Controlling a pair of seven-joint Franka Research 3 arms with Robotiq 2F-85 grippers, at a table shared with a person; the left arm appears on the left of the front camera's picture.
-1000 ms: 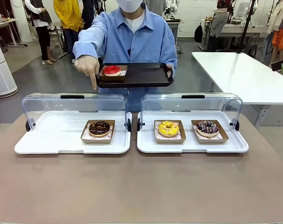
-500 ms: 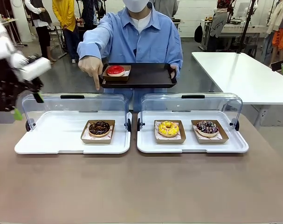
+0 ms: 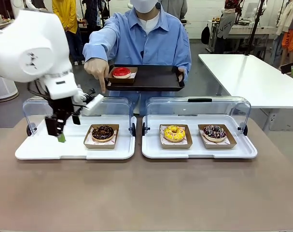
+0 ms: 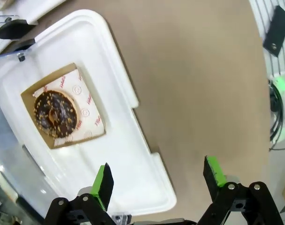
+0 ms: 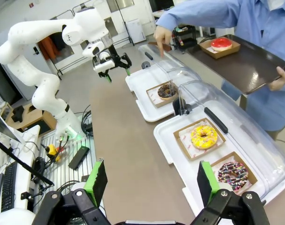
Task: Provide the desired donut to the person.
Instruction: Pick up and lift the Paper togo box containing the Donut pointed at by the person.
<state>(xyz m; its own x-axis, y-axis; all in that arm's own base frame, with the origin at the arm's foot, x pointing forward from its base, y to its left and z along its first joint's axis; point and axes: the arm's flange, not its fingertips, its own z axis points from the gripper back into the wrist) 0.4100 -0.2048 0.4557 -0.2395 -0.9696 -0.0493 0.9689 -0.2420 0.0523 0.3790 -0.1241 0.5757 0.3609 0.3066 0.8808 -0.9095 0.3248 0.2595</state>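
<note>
Brown-iced donut [image 3: 103, 132] sits at white tray [image 3: 35, 150] right end, person's hand [image 3: 94, 69] pointing above it. Left pincer [image 4: 158, 177] wide open, empty, over tray's left half. Risk: off-centre descent clips clear lid [image 3: 117, 108], crushes icing.

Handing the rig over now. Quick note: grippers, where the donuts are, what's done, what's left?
Left gripper: open, empty, hovering above the left white tray, beside the chocolate donut, not touching it.
Right gripper: open, empty, back from the trays.
Person points a hand down over that tray, likely at the chocolate donut, and holds a black tray with a red donut on it.
Yellow donut and sprinkled donut sit in the right white tray.
Done: nothing grasped yet.
Left: pick up the chocolate donut in its paper holder, set it on the black tray.
</note>
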